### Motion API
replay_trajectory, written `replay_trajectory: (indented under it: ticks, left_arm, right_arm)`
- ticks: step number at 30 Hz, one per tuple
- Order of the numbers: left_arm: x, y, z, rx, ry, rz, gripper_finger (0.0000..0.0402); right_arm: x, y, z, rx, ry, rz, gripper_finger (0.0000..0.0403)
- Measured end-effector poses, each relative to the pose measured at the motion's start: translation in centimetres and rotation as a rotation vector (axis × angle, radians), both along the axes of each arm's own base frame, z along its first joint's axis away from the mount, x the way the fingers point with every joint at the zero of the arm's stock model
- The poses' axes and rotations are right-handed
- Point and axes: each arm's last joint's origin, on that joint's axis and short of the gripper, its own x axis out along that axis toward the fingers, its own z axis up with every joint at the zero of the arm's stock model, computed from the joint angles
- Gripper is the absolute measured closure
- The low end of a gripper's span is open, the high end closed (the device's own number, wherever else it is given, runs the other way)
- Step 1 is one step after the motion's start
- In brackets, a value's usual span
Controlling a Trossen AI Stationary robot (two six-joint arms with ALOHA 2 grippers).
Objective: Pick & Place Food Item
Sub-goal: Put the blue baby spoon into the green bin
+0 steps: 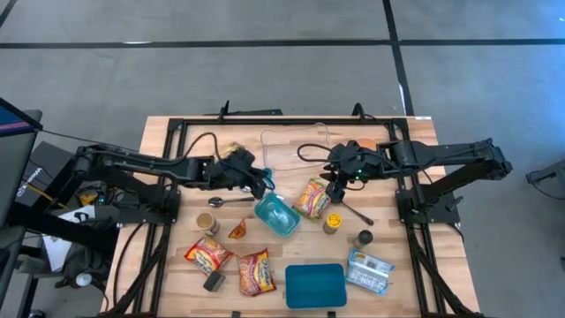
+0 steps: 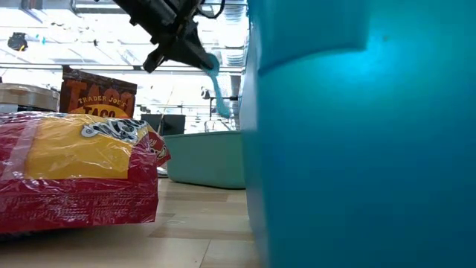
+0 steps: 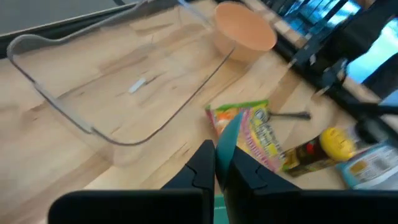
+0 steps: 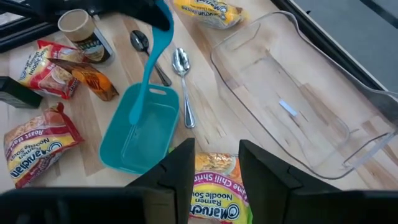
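Observation:
A Maruchan ramen packet [image 1: 312,198] lies flat on the wooden table, right of a teal container [image 1: 276,214]. My right gripper [image 4: 216,155] hovers open above the packet [image 4: 214,186], one finger on either side of it in the right wrist view; I see no touch. My left gripper [image 1: 262,184] is shut on a long teal utensil [image 4: 146,68], which hangs over the teal container [image 4: 140,134]. A clear plastic tray [image 1: 296,146] rests at the table's far middle, beside an orange bowl [image 1: 365,144]. My left gripper pinches the teal utensil's upper end [image 3: 225,138] between its two fingers, which slant downward. The utensil hangs slanting below the fingers [image 2: 216,82]. Its lower end [image 4: 134,116] is over the teal container; I cannot tell whether it touches it.
Two metal spoons [image 4: 182,62] lie beside the container. Near the front lie two more ramen packets [image 1: 207,256] [image 1: 256,271], a teal bin [image 1: 315,284] and a blue-white pack [image 1: 369,269]. A can [image 1: 207,221], an orange sachet [image 1: 237,231] and a yellow-lidded jar [image 1: 332,223] stand around the middle.

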Motion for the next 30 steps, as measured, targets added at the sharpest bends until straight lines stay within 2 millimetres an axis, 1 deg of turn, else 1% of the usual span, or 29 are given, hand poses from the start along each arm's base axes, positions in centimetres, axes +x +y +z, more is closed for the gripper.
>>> replay_trajectory:
  ticks: [4, 8, 14, 17, 21, 24, 30]
  left_arm:
    - [0.7, -0.3, -1.1, 0.011, 0.041, -0.002, 0.039]
    - [1.5, -0.5, -2.1, 0.011, 0.062, -0.006, 0.0397]
    - [2.2, -0.6, -3.2, -0.023, 0.066, 0.02, 0.0389]
    - [2.3, -0.8, -3.4, -0.031, 0.07, 0.018, 0.0393]
    - [2.1, -1.1, -4.2, -0.068, 0.055, 0.034, 0.0395]
    - [1.3, -1.1, -5.8, -0.125, 0.046, 0.076, 0.0389]
    - [0.8, -1.3, -7.7, -0.221, -0.11, 0.075, 0.0396]
  right_arm:
    - [0.0, 0.2, 0.0, -0.001, 0.005, 0.007, 0.0284]
    - [0.0, 0.2, 0.0, -0.001, 0.006, 0.008, 0.0284]
    - [-0.1, 0.3, -0.1, -0.001, 0.007, 0.012, 0.0284]
    - [-0.1, 0.4, -0.1, 0.0, 0.007, 0.015, 0.0284]
    - [-0.1, 0.4, -0.1, -0.001, 0.012, 0.015, 0.0284]
    - [-0.1, 0.4, -0.1, -0.003, 0.015, 0.016, 0.0284]
    - [-0.1, 0.4, -0.1, -0.007, 0.017, 0.021, 0.0284]
